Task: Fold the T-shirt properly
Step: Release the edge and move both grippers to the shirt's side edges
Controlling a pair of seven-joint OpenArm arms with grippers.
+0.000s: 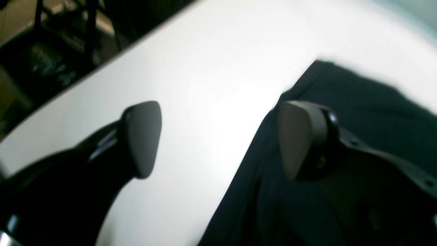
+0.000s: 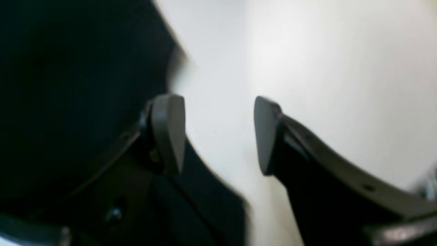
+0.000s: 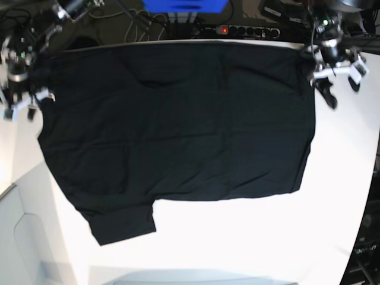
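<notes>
- The large plain black cloth T-shirt [image 3: 178, 130] is seen spread flat across the white tabletop [image 3: 249, 237], with one short sleeve [image 3: 122, 222] reaching toward the near edge in the base view.
- The left gripper [image 1: 218, 140] is shown with its two grey pads well apart and nothing between them; no cloth is held.
- In the left wrist view, one pad [image 1: 300, 136] is seen over the edge of the black cloth, while the other pad [image 1: 143, 136] is seen over bare white tabletop, so the shirt's edge runs between them.
- In the base view, this gripper [image 3: 332, 74] is found just beside the shirt's far corner, on that view's right.
- The right gripper [image 2: 218, 135] is likewise shown spread, with nothing clamped.
- In the right wrist view, one pad [image 2: 169, 131] is seen over the shirt, and the other [image 2: 266, 133] over the tabletop.
- In the base view, the right gripper [image 3: 27, 101] is seen at the shirt's opposite far corner; whether the cloth is touched cannot be told.
</notes>
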